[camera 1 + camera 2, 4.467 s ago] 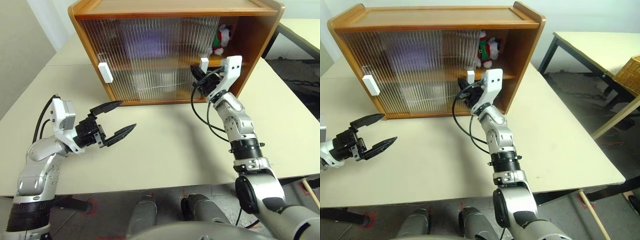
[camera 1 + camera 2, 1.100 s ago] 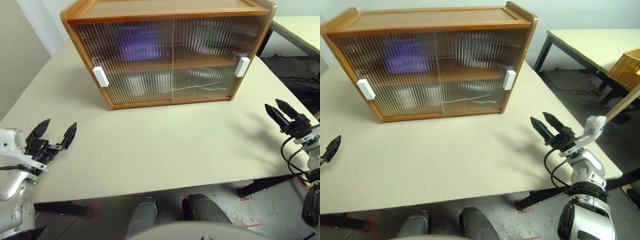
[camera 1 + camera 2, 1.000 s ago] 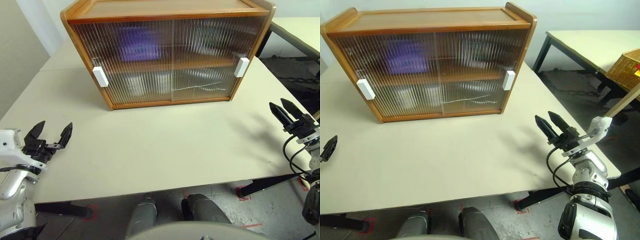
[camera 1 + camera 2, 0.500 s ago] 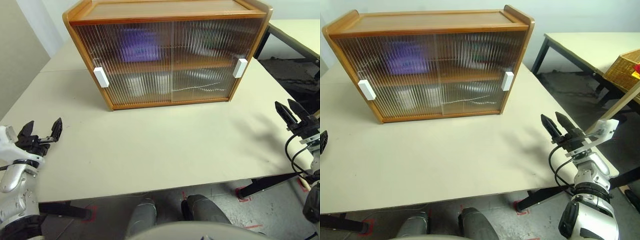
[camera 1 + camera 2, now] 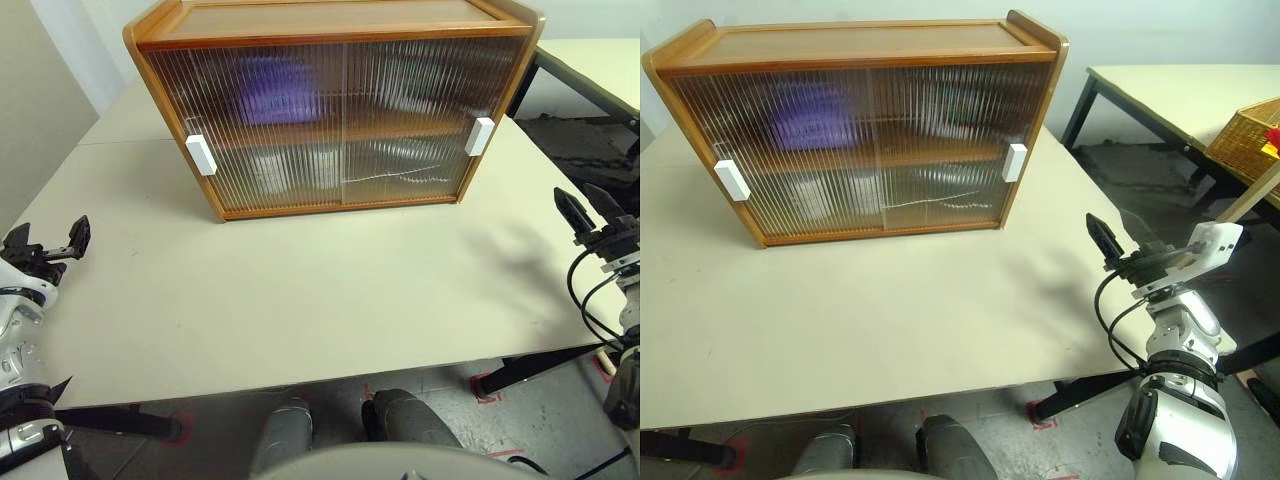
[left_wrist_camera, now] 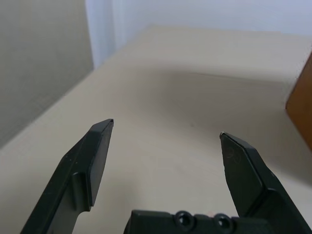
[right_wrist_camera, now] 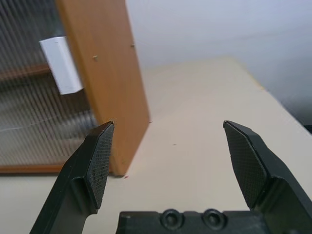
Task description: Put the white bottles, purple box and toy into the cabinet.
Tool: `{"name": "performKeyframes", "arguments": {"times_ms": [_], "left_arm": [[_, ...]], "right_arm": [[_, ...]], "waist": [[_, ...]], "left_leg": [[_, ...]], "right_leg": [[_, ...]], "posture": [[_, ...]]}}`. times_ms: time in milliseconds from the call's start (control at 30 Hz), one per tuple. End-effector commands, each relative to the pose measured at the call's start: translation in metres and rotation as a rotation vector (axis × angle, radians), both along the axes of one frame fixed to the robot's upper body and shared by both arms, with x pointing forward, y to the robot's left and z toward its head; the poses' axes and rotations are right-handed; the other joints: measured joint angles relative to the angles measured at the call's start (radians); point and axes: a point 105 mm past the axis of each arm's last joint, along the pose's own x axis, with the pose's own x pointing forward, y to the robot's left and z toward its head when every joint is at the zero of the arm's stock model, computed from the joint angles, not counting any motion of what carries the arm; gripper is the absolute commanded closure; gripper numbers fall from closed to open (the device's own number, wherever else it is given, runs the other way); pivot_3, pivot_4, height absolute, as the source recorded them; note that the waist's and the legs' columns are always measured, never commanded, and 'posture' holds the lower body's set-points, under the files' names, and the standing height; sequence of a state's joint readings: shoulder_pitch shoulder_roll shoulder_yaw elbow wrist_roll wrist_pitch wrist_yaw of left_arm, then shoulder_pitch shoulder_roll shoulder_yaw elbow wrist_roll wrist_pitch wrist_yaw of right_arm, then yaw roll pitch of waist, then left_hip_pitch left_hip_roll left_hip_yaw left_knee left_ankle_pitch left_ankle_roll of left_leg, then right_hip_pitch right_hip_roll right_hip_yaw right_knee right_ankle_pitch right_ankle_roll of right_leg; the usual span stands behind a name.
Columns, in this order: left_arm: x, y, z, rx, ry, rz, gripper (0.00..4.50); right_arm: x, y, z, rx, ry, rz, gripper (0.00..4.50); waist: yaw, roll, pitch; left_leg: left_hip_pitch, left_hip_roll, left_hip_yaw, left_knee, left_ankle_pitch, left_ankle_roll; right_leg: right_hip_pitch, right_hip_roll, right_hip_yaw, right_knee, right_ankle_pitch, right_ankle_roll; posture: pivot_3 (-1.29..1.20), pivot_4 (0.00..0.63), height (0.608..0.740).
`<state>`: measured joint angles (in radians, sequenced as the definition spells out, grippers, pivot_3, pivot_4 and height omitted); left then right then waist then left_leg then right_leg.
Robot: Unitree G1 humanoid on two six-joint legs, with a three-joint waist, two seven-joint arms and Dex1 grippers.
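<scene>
The cabinet (image 5: 340, 110) stands at the back of the beige table (image 5: 320, 290) with both ribbed sliding doors shut and a white handle (image 5: 201, 154) at each outer end. The purple box (image 5: 270, 98) shows as a purple blur behind the left door on the upper shelf. The white bottles and the toy are hidden behind the doors. My left gripper (image 5: 48, 240) hovers open and empty at the table's left edge. My right gripper (image 5: 1110, 225) is open and empty off the front right corner, facing the cabinet's right side (image 7: 102, 73).
A second table (image 5: 1180, 90) stands at the back right, with a wicker basket (image 5: 1250, 135) on it. A pale wall runs along the left side (image 6: 44, 63). The tabletop in front of the cabinet is bare.
The right door, open earlier with the toy showing, is now shut. Both grippers have drawn back from the cabinet. Over the last second the left one swung further out to the left.
</scene>
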<state>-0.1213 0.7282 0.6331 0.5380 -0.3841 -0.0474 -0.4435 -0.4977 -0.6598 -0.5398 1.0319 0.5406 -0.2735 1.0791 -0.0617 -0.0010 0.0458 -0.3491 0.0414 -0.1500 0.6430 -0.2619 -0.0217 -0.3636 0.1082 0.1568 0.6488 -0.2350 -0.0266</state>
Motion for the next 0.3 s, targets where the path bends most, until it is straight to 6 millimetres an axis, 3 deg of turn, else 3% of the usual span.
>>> {"name": "performKeyframes", "arguments": {"times_ms": [33, 167, 300], "left_arm": [[0.002, -0.015, -0.014, -0.02, 0.033, -0.055, 0.0], [0.002, -0.027, -0.02, -0.033, 0.042, -0.081, 0.0], [0.014, -0.03, -0.001, -0.011, -0.031, -0.118, 0.0]], "right_arm": [[-0.004, -0.006, 0.001, -0.018, 0.001, -0.018, 0.05], [-0.012, -0.016, 0.0, -0.011, -0.002, -0.07, 0.05], [-0.013, -0.018, 0.002, -0.017, -0.012, -0.083, 0.05]], "waist": [[-0.001, -0.001, 0.001], [-0.002, -0.002, 0.002], [-0.004, -0.005, 0.004]], "left_leg": [[0.0, 0.0, 0.0, 0.0, 0.0, 0.0], [-0.001, 0.0, 0.002, 0.0, -0.002, -0.002], [-0.001, 0.0, 0.002, -0.001, -0.003, -0.002]], "right_leg": [[0.0, 0.0, 0.0, 0.0, -0.001, 0.0], [0.0, 0.0, 0.0, 0.0, -0.008, 0.007], [0.0, 0.0, 0.0, 0.0, -0.008, 0.006]], "posture": [[-0.09, 0.054, 0.74], [-0.1, 0.059, 0.74], [-0.13, 0.062, 0.74]]}}
